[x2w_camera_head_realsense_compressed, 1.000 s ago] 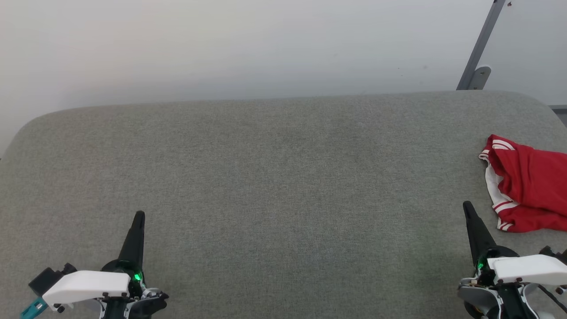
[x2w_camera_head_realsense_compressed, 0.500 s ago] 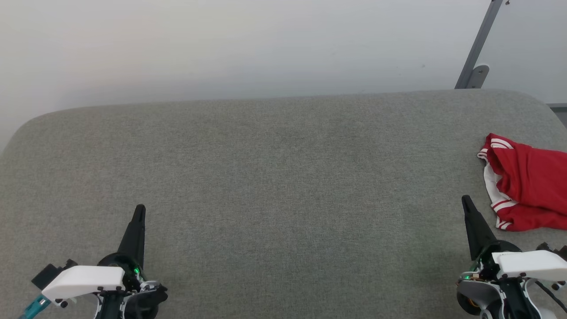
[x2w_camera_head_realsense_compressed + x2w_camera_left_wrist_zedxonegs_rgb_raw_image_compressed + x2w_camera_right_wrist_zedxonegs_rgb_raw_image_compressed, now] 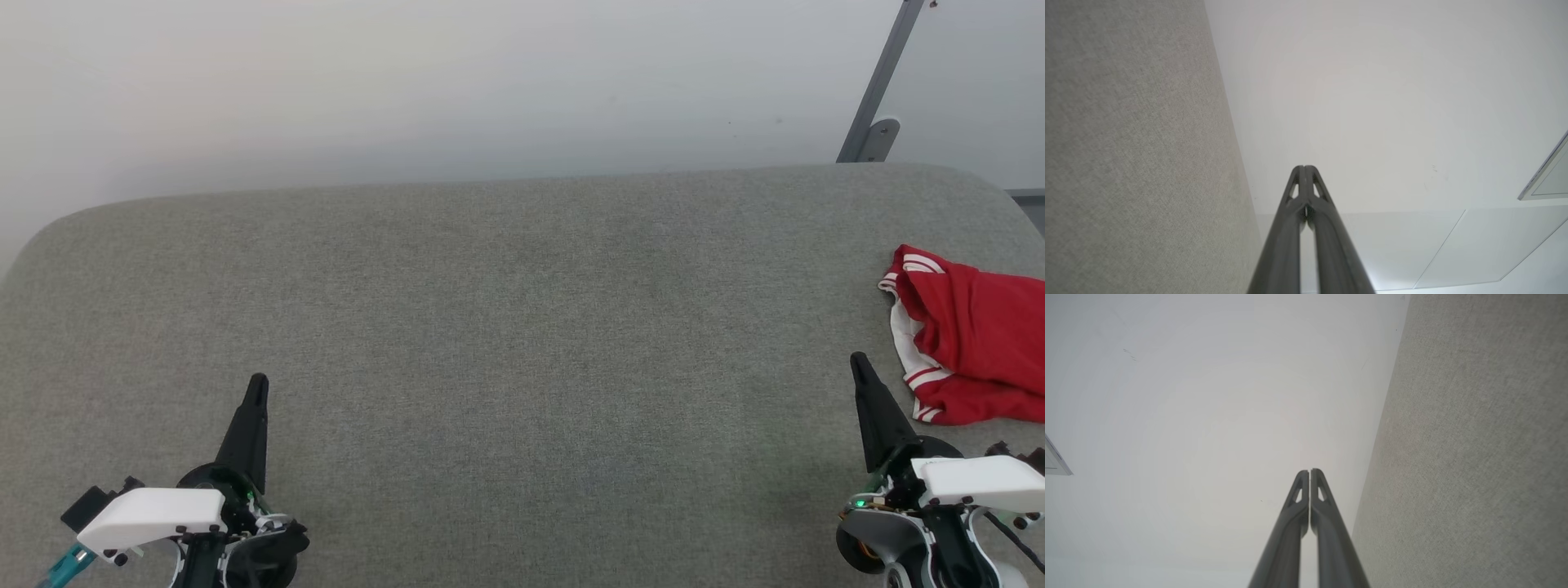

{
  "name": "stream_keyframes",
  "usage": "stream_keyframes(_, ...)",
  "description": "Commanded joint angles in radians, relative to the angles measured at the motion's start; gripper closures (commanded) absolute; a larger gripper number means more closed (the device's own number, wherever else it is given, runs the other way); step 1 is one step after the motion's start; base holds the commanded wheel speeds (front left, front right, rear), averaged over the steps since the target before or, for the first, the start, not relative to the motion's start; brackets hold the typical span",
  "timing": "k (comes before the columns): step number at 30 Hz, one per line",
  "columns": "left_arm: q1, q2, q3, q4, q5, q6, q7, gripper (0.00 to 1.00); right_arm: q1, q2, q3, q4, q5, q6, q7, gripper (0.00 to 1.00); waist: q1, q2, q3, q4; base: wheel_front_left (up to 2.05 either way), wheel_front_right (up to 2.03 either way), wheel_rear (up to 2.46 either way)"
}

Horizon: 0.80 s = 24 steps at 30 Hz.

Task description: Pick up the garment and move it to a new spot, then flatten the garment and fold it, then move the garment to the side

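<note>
The garment (image 3: 976,335), bright red with white lining and thin double white stripes, lies loosely folded at the right edge of the grey fabric surface (image 3: 522,327), partly cut off by the head view's border. My right gripper (image 3: 857,362) is shut and empty, its tip a short way left of and below the garment, not touching it. Far to the left, my left gripper (image 3: 258,384) is also shut and holds nothing. Both wrist views show the fingers pressed together: the left gripper (image 3: 1304,168) and the right gripper (image 3: 1309,472) point along the surface toward a pale wall.
A pale wall (image 3: 457,82) rises behind the padded surface, whose far edge curves down at both corners. A grey metal strut with a bracket (image 3: 878,98) leans at the back right.
Both grippers have crept slightly up the head view, and the whole picture has shifted a little. The garment lies as before.
</note>
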Motion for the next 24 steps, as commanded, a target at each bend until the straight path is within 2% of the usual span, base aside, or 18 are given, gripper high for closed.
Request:
stream_keyframes(1, -0.013, 0.001, 0.005, 0.000, -0.003, -0.003, 0.003, 1.00, -0.005, 0.002, -0.001, 0.002, 0.003, 0.000, 0.003, 1.00, -0.0001, 0.0000, 0.000, 0.000, 0.00, 0.00, 0.00)
stream_keyframes(24, -0.014, -0.005, 0.011, 0.000, 0.004, -0.003, 0.009, 1.00, -0.005, 0.002, -0.001, 0.002, 0.004, 0.000, 0.002, 1.00, -0.0001, 0.0000, 0.000, 0.000, 0.00, 0.00, 0.00)
